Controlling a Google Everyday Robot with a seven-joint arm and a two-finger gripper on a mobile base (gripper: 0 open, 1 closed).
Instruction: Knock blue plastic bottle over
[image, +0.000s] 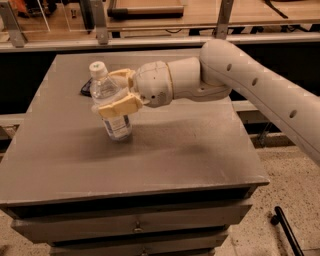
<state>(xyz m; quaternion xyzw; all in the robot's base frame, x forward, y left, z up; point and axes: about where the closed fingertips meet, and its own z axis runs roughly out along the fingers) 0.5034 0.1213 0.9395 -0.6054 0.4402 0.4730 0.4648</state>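
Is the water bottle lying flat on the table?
No, the blue plastic bottle leans left but its bottom is on the table, with the pincer around its middle.

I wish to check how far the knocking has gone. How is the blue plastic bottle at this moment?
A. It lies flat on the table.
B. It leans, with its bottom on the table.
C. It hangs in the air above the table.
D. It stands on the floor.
B: the blue plastic bottle tilts with its cap toward the picture's left, its bottom touches the table, and the gripper is at its middle.
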